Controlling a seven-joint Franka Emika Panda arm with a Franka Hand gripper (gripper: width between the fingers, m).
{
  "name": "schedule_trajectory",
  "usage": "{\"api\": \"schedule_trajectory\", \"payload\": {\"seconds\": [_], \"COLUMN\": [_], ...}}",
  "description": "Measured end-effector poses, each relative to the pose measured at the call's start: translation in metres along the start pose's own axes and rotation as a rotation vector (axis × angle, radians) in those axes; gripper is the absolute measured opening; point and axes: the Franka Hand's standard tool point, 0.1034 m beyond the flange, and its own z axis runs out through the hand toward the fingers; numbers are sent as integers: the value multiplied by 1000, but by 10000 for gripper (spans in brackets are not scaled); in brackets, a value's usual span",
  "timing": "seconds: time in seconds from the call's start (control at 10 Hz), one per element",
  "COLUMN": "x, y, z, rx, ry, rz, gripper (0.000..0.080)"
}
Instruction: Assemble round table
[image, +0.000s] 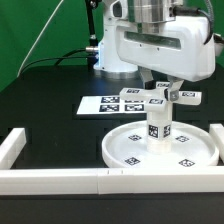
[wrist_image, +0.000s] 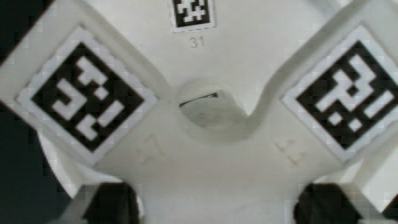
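Closest to the exterior camera runs the long white border rail (image: 60, 180), laid along the table's front edge with short returns at both ends. Just behind it lies the large flat round white plastic disc (image: 125, 148), tags dotted over its face. From the disc's middle rises the short white cylinder leg (image: 160, 131), upright and tagged on its side. Directly above the leg sits the white cross-shaped base (image: 160, 97), held level by the two-finger gripper (image: 161, 88), its fingers narrowed onto the base. Seen from the wrist, the base (wrist_image: 199, 110) fills the frame, two tagged arms spreading either side of a central hole. Behind lies the flat white marker board (image: 100, 104) on the black table (image: 40, 110).
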Motion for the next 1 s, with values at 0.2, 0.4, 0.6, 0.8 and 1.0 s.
{"api": "schedule_trajectory", "payload": {"seconds": [0.2,0.4,0.6,0.8,1.0], "x": [0,-5,-7,-6,-5], "y": [0,-3,-6,-6,-5], "z": [0,-14,-28,-29,-28], "rx": [-1,1,13,14,13], "ry": [-3,-17,-18,-20,-20], "rz": [-48,-186,-507,-712,-836], "gripper": [587,637,647,649,649]}}
